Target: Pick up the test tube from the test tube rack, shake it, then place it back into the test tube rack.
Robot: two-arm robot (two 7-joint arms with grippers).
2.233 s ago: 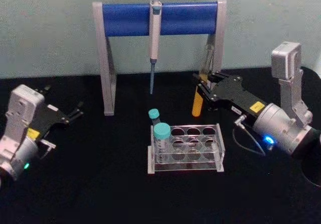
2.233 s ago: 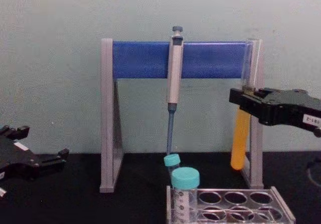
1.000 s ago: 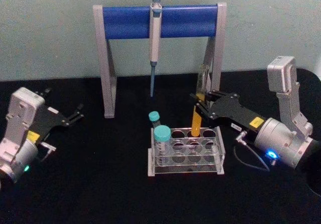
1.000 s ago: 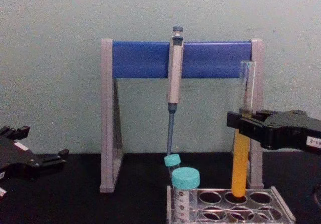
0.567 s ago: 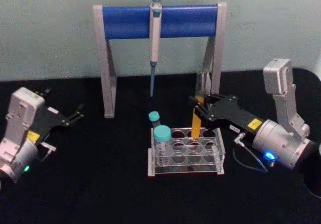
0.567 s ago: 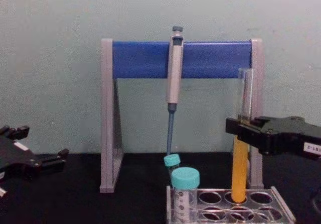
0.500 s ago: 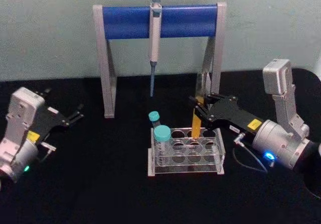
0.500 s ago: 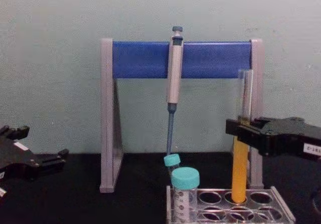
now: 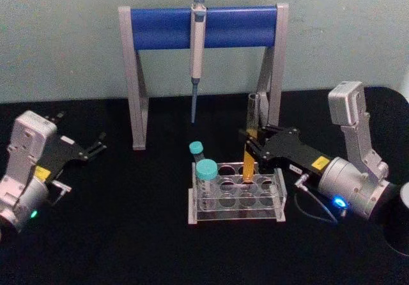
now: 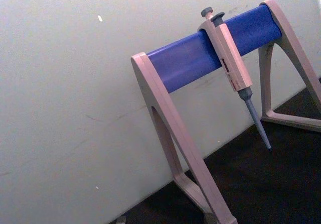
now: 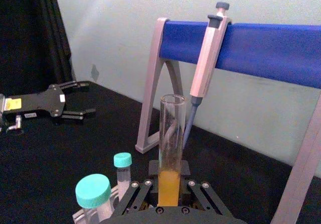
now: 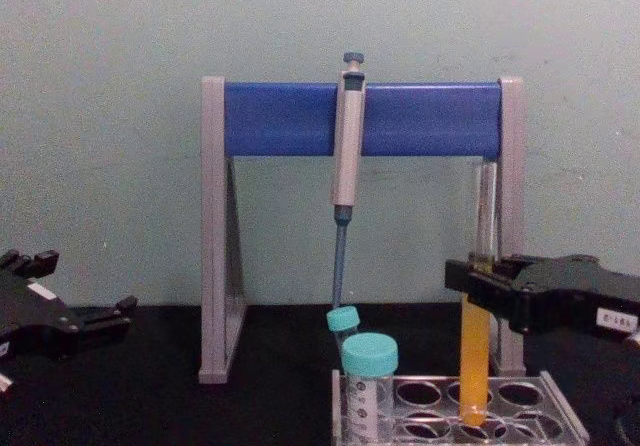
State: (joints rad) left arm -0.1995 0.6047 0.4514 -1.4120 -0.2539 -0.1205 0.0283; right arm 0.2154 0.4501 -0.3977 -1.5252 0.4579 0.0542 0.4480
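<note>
Lowered since half a second ago, the test tube (image 12: 474,366) now sits deeper in the test tube rack (image 12: 560,421), its orange liquid reaching below the top plate in the chest view. From the head view the tube (image 9: 250,146) stands upright in a back-row hole at the rack's (image 9: 238,206) 1 o'clock, pinched by the right gripper (image 9: 251,146), which reaches in from 3 o'clock. Seen from the right wrist camera, the black fingers (image 11: 136,194) press against the glass on both sides, just at the top of the liquid, with the open mouth of the tube (image 11: 171,148) above. Two teal-capped vials (image 9: 206,169) occupy the rack's 9 o'clock end. Behind, at 12 o'clock, a grey pipette (image 9: 197,48) hangs from the blue-barred stand (image 9: 160,26). Well apart at 9 o'clock, the left gripper (image 9: 101,142) hovers over the black table (image 9: 128,246) with claws spread; its own wrist camera looks at the stand (image 10: 200,58) and pipette (image 10: 233,68)
</note>
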